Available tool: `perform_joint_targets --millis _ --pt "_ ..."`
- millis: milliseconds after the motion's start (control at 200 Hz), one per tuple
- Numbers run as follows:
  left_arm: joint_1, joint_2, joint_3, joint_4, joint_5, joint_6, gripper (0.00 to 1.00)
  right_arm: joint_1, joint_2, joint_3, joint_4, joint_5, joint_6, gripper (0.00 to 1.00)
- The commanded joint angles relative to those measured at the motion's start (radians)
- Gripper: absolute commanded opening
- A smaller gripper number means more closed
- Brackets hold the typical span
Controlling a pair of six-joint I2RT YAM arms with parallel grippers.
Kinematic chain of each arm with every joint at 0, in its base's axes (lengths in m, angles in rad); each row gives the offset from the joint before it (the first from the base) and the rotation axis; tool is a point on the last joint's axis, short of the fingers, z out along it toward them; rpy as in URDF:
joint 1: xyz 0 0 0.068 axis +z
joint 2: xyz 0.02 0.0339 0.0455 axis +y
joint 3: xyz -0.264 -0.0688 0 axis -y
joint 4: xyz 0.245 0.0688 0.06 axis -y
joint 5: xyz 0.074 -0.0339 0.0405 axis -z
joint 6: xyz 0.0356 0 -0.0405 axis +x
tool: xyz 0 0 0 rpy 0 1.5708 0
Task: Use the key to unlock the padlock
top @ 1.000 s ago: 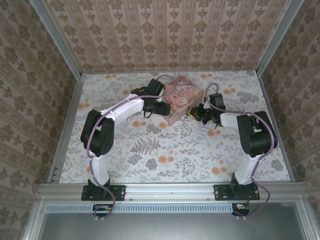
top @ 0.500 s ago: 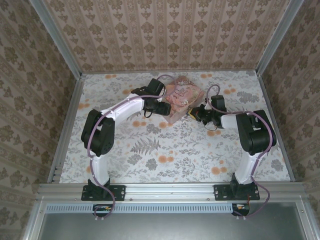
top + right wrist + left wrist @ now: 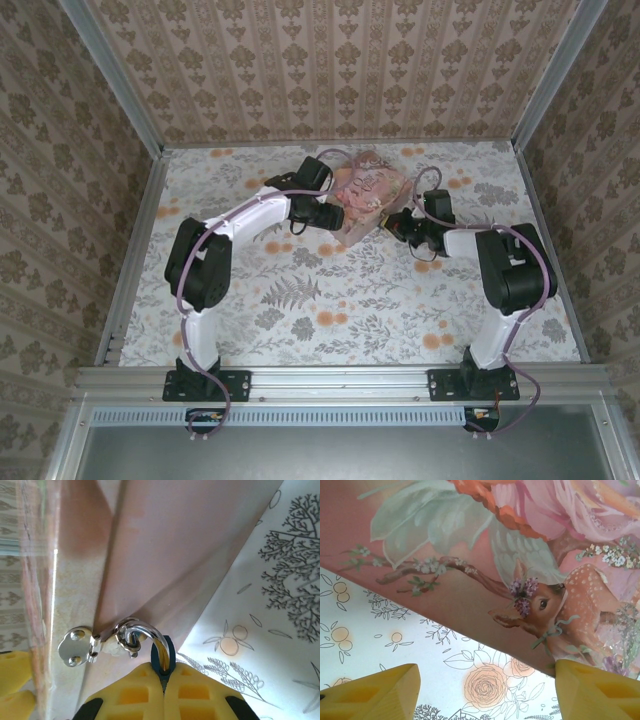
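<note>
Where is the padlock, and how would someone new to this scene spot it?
Find the pink illustrated tin at the far middle of the table. On its side sits a small silver hasp, and the padlock is hooked through that hasp's loop by a curved silver shackle, pinched between the right gripper's yellow fingers. It is the lone blue-teal item, tiny beside the tin.

Two robot arms stand at the near edge: the left arm (image 3: 250, 213) and the right arm (image 3: 505, 265). There are two tools, one per arm: the left tool (image 3: 480, 695) and the right tool (image 3: 164, 692), each with two yellow fingers. One pink illustrated tin (image 3: 368, 188). One padlock (image 3: 163, 656), with one silver shackle. One metal hasp plate (image 3: 75, 647), bearing two rivets. One table (image 3: 330, 300) with a floral cover.
</note>
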Motion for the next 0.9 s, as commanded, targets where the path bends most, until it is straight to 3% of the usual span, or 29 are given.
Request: perform_joint_targets --millis 0,190,590,895 --pt "0.014 0.104 -0.059 -0.265 -0.116 0.044 0.69 -0.098 0.104 0.087 0.092 -0.013 0.112 0.0" --pt "0.009 0.109 -0.048 -0.267 -0.116 0.041 0.69 -0.084 0.076 0.111 -0.066 0.094 0.054 0.0" --pt "0.024 -0.021 -0.017 -0.303 -0.113 0.049 0.72 -0.06 -0.006 0.027 -0.093 0.076 -0.056 0.0" --pt "-0.003 -0.05 0.201 -0.401 -0.134 0.081 0.74 0.043 -0.097 -0.058 -0.103 0.091 -0.104 0.0"
